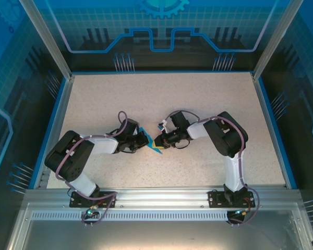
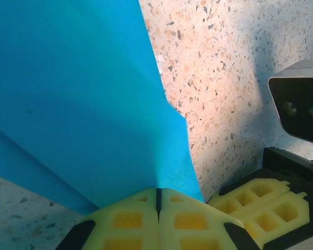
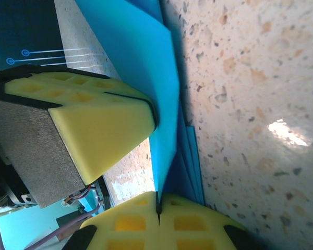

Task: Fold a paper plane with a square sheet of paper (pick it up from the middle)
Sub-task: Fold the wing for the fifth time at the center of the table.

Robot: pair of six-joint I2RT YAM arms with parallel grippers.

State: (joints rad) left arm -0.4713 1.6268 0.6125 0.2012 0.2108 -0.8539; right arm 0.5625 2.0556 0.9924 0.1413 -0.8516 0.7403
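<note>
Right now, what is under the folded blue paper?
Speckled tabletop shows around the folded blue paper, pinched by left gripper and right gripper. Whatever lies beneath is covered.

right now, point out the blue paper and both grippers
blue paper (image 2: 83,104), left wrist view, its flat face
left gripper (image 2: 158,197), left wrist view, between its fingertips
right gripper (image 3: 158,203), right wrist view, between its fingertips

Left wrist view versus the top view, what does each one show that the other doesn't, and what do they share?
Left wrist: close up, the left end effector with its yellow pads shut on the blue paper. Top: the left arm and right arm whole, and the rail holding their bases. Shared: the paper, the speckled table, and the right end effector beside the left.
</note>
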